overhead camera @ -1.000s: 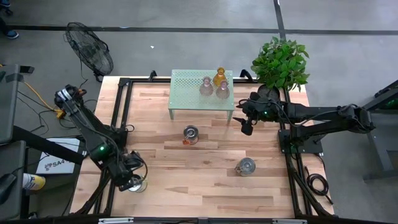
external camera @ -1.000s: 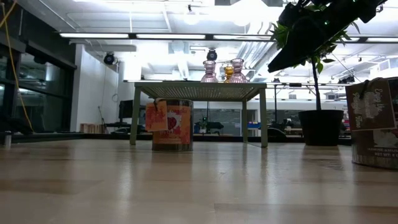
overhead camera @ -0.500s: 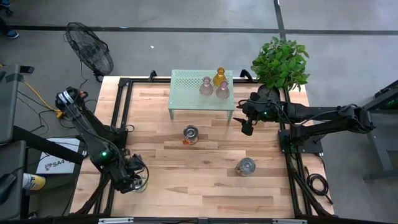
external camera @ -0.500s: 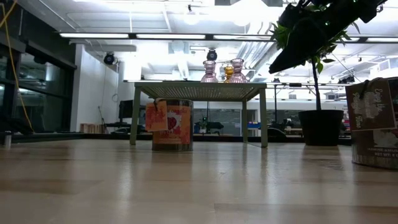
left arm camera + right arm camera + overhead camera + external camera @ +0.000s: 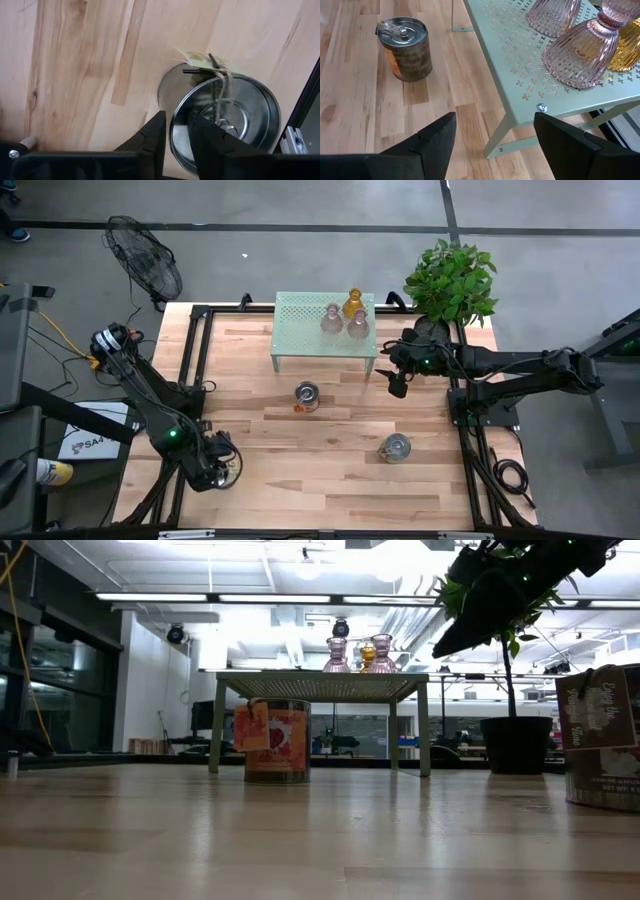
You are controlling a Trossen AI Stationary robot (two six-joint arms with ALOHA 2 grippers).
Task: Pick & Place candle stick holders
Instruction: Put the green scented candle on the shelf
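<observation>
Down at your table's near-left corner, your left gripper (image 5: 175, 145) straddles the rim of a silver holder (image 5: 225, 130), one finger (image 5: 150, 137) outside the wall and the other inside the cup. Your right gripper (image 5: 492, 137) hangs with fingers spread just beside the green stand's (image 5: 300, 315) right end. Two pink glass holders (image 5: 331, 319) and an amber one (image 5: 353, 304) sit on that stand. Two more silver holders rest on the wood, one (image 5: 307, 393) before the stand, another (image 5: 396, 446) nearer the right.

Three glass holders (image 5: 346, 315) upright — silver cups (image 5: 307, 393) scattered.
</observation>
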